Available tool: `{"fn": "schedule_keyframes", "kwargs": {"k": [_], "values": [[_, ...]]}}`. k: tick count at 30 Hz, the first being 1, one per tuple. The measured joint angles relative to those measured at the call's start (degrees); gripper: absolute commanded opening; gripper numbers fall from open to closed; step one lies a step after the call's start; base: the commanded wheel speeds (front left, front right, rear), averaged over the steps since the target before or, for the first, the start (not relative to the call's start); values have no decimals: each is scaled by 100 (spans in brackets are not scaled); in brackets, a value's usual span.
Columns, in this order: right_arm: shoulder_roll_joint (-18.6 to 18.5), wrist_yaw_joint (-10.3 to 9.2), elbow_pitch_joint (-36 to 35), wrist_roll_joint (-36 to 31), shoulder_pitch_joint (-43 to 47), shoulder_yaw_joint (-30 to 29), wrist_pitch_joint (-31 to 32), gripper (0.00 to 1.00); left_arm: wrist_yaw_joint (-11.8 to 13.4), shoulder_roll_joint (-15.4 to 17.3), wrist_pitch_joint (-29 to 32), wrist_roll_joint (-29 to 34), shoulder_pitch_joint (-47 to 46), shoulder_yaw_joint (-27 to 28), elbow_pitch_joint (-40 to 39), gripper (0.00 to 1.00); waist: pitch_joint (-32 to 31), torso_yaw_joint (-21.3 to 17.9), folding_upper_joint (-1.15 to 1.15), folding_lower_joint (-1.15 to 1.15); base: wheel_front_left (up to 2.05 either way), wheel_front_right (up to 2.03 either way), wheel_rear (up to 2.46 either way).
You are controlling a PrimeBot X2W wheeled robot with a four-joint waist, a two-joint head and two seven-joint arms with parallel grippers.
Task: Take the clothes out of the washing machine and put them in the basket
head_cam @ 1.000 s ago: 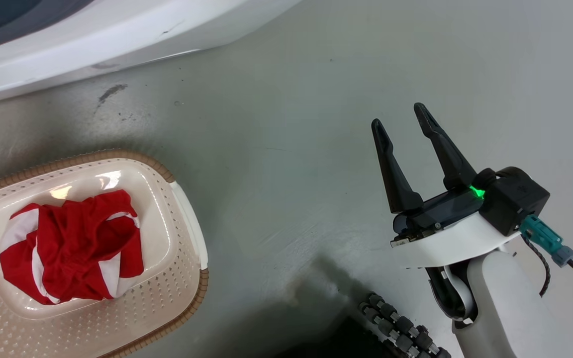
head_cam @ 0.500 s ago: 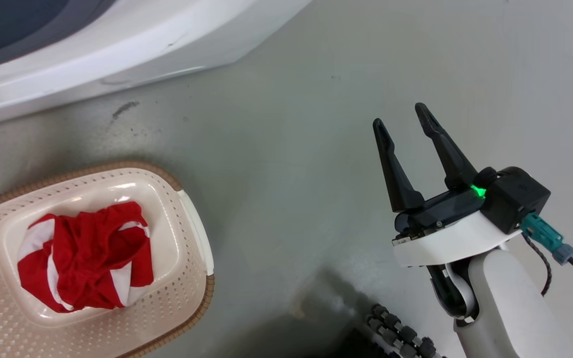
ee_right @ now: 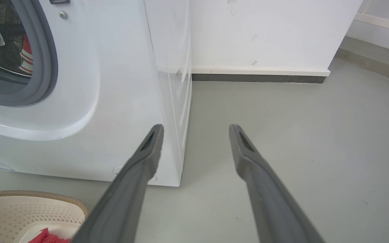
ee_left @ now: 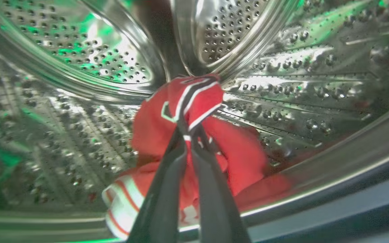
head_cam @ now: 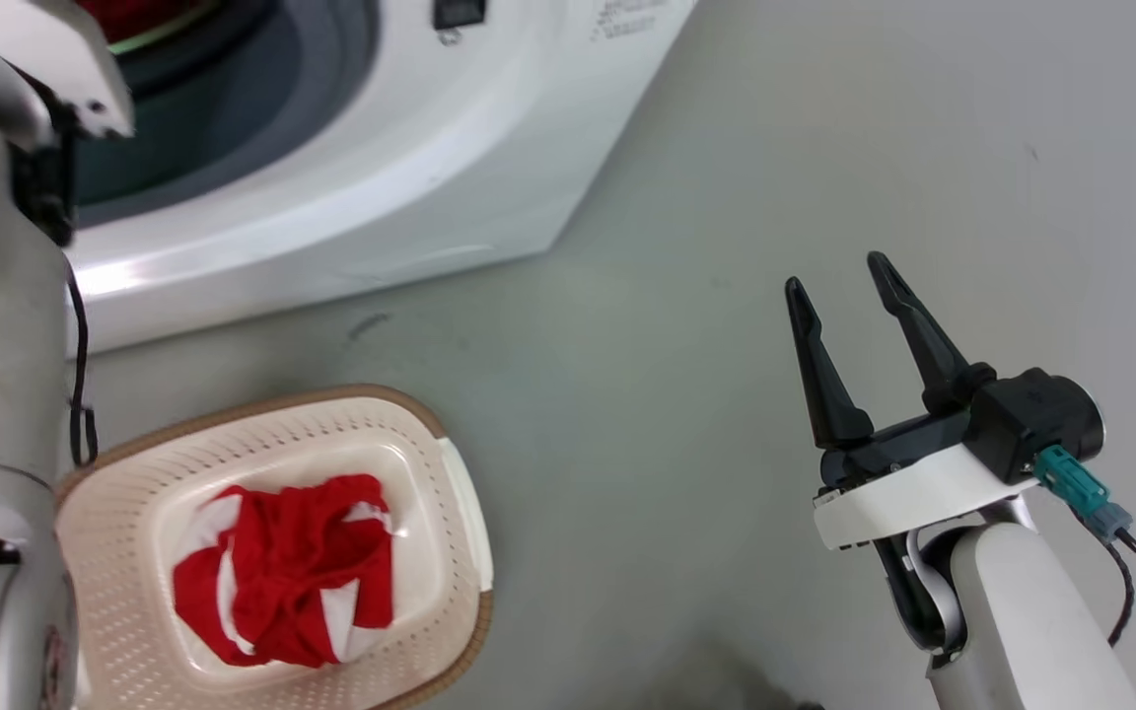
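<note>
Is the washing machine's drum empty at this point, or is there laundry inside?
Not empty. A red garment lies in the steel drum, and the left pincer is shut on a fold of it.

The floor is smooth grey-green with a dull sheen. The washer stands on it ahead and to the left of the right pincer, with its corner the part nearest the pincer. The basket sits on the floor well left of the pincer, near the washer's front but apart from it. A small dark scuff marks the floor between them. Beyond the pincer's tips the floor meets a dark skirting.
</note>
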Motion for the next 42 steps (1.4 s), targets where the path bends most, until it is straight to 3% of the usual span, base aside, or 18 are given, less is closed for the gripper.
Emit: {"fn": "schedule_keyframes", "kwargs": {"k": [7, 13, 24, 28, 36, 42], "values": [[3, 1, 66, -238, 212, -276, 130, 100, -160, -391, -533, -203, 401, -20, 476, 0, -735, 414, 0, 0, 0, 0, 0], [2, 0, 33, -308, 499, -446, 283, 100, -243, -614, -624, -350, 923, 45, 383, 0, -1395, 704, 0, -1, 0, 0, 0], [1, 0, -148, -349, 1083, -598, 556, 100, -309, -857, -626, -402, 2460, 253, -1193, 0, -2540, 1033, 0, -2, 0, 0, 0], [1, 0, -287, -350, 1356, -684, 691, 100, -319, -993, -627, -414, 3042, 401, -2169, 0, -2960, 1145, 0, -2, 0, 0, 0], [0, 0, -570, -397, 1623, -739, 857, 100, -283, -1281, -634, -411, 4072, 561, -3985, 0, -3316, 1366, 0, -2, 0, 0, 0], [1, 0, -702, -394, 1714, -721, 904, 100, -91, -1455, -635, -411, 5202, 570, -5426, 0, -3353, 1431, 0, -1, 0, 0, 0]]}}
